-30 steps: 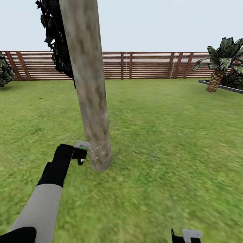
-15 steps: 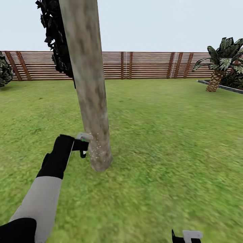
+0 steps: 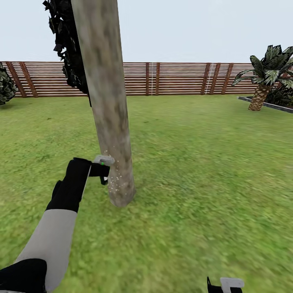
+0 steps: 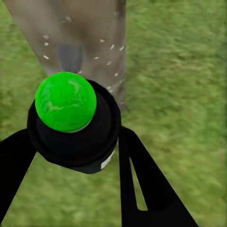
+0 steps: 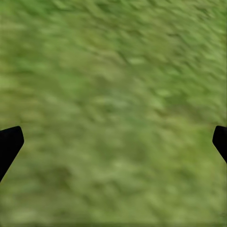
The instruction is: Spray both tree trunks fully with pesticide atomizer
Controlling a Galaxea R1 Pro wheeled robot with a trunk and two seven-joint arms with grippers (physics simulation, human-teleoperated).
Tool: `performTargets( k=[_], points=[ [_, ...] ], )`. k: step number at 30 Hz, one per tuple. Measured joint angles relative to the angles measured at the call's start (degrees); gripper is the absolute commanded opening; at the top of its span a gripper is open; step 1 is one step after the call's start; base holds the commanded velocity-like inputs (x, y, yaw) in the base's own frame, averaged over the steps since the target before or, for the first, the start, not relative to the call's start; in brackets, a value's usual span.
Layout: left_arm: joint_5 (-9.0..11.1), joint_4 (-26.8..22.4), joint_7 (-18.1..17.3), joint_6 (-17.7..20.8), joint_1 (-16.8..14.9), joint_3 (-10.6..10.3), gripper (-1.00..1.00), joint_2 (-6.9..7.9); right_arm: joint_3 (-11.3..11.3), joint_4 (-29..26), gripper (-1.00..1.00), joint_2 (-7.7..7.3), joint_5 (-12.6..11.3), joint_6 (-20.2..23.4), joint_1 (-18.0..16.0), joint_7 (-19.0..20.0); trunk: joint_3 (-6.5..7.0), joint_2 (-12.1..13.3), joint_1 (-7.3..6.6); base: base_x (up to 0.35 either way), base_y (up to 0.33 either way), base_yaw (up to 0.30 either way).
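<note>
Spraying white pesticide (image 3: pixel 115 179) low on the tree trunk (image 3: pixel 106 101), the left gripper (image 3: pixel 101 169) pinches the atomizer (image 4: pixel 73 120); next, I judge, aim higher up the bark.

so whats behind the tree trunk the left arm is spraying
Behind the tree trunk are lawn, the wooden fence and dark foliage at its upper left. The trunk hides whatever stands directly behind it.

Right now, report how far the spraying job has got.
Done: the left gripper holds the pesticide atomizer, so pickup is finished. In hand: white pesticide specks dot the low part of the tree trunk. Left: the trunk above looks bare, and a second tree awaits.
</note>
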Motion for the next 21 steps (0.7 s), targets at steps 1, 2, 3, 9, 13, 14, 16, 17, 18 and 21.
performTargets(
  k=[1,2,3,9,13,14,16,17,18,21],
  points=[
    [-0.57,-0.1,0.07,-0.4,0.33,0.28,-1.0,0.53,0.0,-0.01,1.0,0.0,-0.01,0.0,0.0,0.0,0.0,0.0,0.0,0.0,0.0,0.0],
    [-0.81,-0.09,0.12,-0.66,0.49,0.49,-1.0,1.25,0.0,-0.02,1.0,0.0,0.0,0.0,0.0,0.0,0.0,0.0,0.0,0.0,0.0,0.0],
    [-0.86,-0.05,0.14,-0.77,0.72,0.59,-1.0,2.07,0.0,-0.04,1.0,0.0,0.0,0.0,0.0,0.0,0.0,0.0,0.0,0.0,0.0,0.0],
    [-0.26,0.94,0.48,-1.25,8.25,1.34,-1.0,6.91,0.01,-0.09,1.0,0.06,-0.07,0.0,0.0,0.0,-0.01,0.0,0.0,0.0,-0.18,0.0],
    [-0.18,3.66,0.7,-3.63,9.36,1.39,-1.0,7.07,0.0,-0.09,1.0,0.09,-0.09,0.0,0.0,0.0,0.0,0.0,0.0,0.0,-0.269,0.0],
    [-0.17,4.21,0.73,-3.82,9.39,1.38,-1.0,7.05,0.0,-0.09,1.0,0.09,-0.09,0.0,0.0,0.0,0.0,0.0,0.0,0.0,-0.271,0.0],
    [-0.18,6.47,0.76,-4.11,9.44,1.37,-1.0,7.01,0.0,-0.09,1.0,0.09,-0.09,0.0,0.0,0.01,0.0,0.0,0.0,0.055,-0.271,0.08],
    [-0.23,8.12,0.79,-4.24,9.44,1.41,-1.0,7.04,0.0,-0.09,1.0,0.09,-0.09,0.0,0.0,0.0,0.0,0.0,0.0,0.087,-0.272,0.158],
    [-0.23,9.41,0.85,-4.43,9.44,1.43,-1.0,7.07,0.0,-0.09,1.0,0.09,-0.09,0.0,0.0,0.0,0.0,0.0,0.0,0.105,-0.271,0.199],
    [-0.61,15.17,3.07,-8.85,9.45,1.82,-1.0,7.48,0.0,-0.09,1.0,0.09,-0.09,0.0,0.0,0.01,-0.01,0.0,0.01,0.158,-0.249,0.252]
  ],
)
